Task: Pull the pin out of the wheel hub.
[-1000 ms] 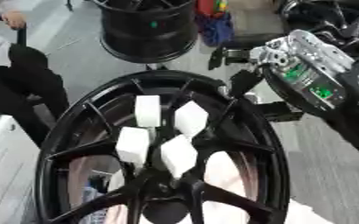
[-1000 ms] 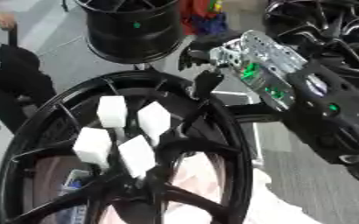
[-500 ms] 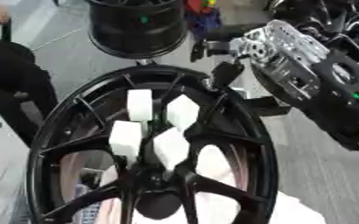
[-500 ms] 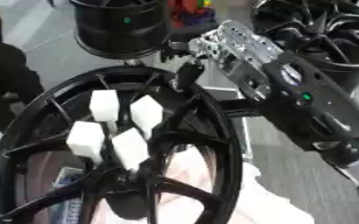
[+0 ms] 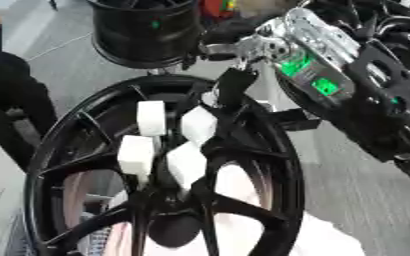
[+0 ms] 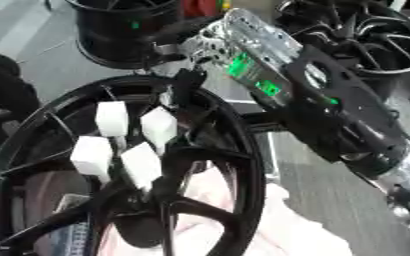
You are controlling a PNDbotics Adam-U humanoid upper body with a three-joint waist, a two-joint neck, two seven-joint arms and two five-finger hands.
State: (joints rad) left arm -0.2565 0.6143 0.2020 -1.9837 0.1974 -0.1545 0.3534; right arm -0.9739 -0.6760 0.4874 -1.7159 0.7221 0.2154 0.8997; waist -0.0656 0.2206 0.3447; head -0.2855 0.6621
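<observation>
Black hub, white pins: reach step, nothing gripped.
Right hand (image 5: pixel 243 65) hangs over the far rim of the hub (image 5: pixel 283 165), dark fingers pointing down just beside the upper-right pin (image 5: pixel 198 125); whether they are curled I cannot tell. Next it likely must close round one block and lift straight. Spokes crowd the pins; a second wheel (image 5: pixel 147 30) stands beyond.

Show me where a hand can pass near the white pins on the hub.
Free: the spoke openings left of the white pins toward the wheel's rim. Crowded: the pins' upper right, where the right hand reaches down beside them, and the hub centre below.
</observation>
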